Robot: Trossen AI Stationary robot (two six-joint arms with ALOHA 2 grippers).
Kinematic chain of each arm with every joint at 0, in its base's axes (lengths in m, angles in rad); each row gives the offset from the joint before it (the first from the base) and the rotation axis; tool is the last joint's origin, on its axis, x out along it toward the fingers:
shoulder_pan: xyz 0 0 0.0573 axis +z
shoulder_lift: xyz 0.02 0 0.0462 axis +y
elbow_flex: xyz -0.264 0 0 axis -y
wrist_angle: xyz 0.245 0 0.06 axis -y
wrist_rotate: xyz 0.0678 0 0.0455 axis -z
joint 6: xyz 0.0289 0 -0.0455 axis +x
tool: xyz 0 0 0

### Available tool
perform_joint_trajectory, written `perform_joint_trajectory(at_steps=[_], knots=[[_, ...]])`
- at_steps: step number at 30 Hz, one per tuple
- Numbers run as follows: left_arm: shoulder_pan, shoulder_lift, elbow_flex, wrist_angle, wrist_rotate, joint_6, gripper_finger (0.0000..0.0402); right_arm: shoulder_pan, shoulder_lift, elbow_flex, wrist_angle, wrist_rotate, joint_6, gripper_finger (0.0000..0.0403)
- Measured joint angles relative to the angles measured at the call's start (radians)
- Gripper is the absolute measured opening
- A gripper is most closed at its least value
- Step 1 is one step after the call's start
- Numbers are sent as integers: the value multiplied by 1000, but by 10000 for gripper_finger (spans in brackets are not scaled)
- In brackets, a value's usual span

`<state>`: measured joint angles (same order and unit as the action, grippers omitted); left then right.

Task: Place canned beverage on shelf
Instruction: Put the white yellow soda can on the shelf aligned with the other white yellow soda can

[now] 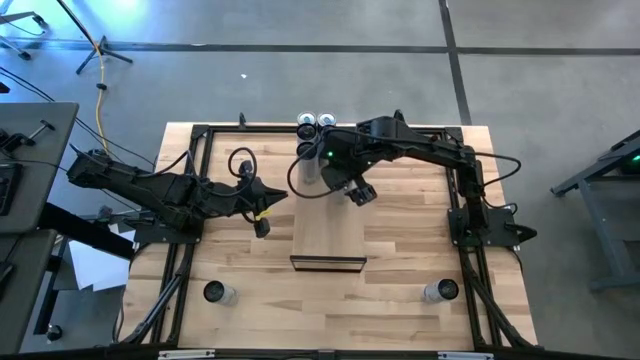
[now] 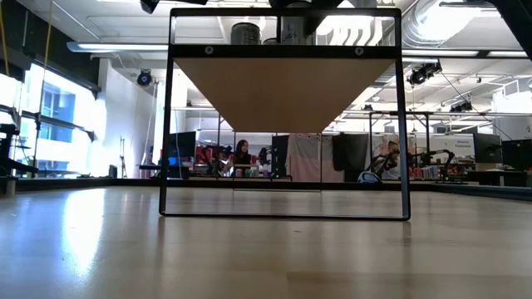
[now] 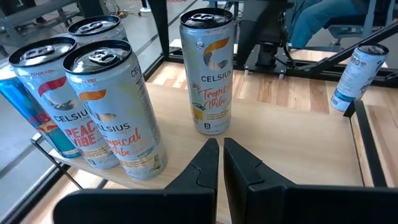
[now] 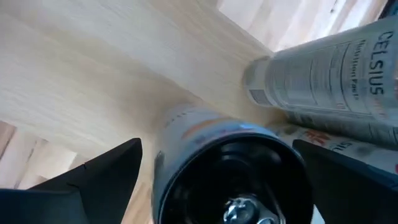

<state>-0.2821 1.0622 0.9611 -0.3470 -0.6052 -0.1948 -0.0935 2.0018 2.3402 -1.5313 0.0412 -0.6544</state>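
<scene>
Since the tall silver Celsius beverage can already stands upright on the long light-wood shelf, step in hand: letting go, by my judgement.
Can's place: towards the shelf's far end, near a cluster of similar printed cans, apart from them.
Right gripper: spread wide either side of the can's top, bare wood showing beside one finger; it looks released.
Left gripper: clenched on nothing, waiting just beside the shelf.
Next move: likely the right gripper stays at the can and closes on it again.
</scene>
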Motion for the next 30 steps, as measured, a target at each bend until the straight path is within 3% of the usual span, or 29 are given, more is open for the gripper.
perform_joint_trajectory(at_steps=[10, 25, 30], knots=[[0, 0, 0, 0, 12, -39, 0, 4, 0, 0, -20, -47, -24, 388], [0, 0, 0, 0, 19, -40, 0, 5, 0, 0, -22, -49, -21, 253], [0, 0, 0, 0, 19, -39, 0, 6, 0, 1, -20, 52, 91, 248]])
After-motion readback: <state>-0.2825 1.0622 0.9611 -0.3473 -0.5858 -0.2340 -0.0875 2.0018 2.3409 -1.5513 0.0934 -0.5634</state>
